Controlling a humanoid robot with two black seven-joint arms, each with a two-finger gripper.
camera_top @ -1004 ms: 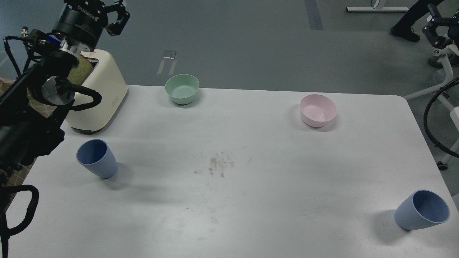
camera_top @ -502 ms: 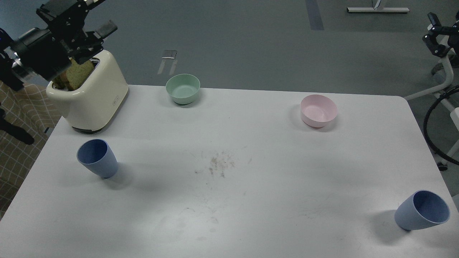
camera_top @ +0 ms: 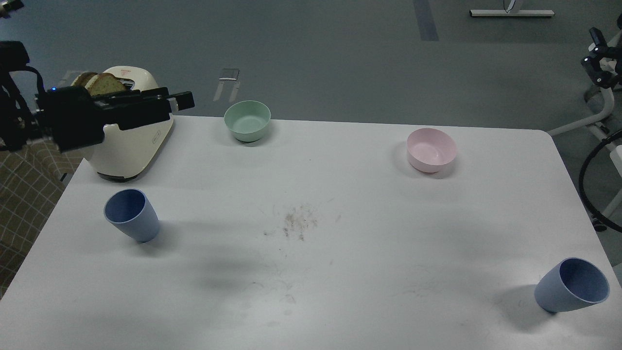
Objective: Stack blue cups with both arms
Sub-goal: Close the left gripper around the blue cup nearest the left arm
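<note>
Blue cups (camera_top: 131, 215) (camera_top: 572, 285) well apart on worktop (camera_top: 340, 272), unstacked; left gripper (camera_top: 181, 100) empty, jaws' state indiscernible; left-cup approach judged next.

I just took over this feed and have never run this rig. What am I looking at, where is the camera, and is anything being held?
The camera sits in the robot's head, looking down on a white table. The black part entering from the left is its left claw, in front of a cream toaster with bread in it; it holds nothing that I can see. The right claw is out of view. Two blue cups stand apart: the left cup and the right cup. At the back sit a green bowl and a pink bowl.
</note>
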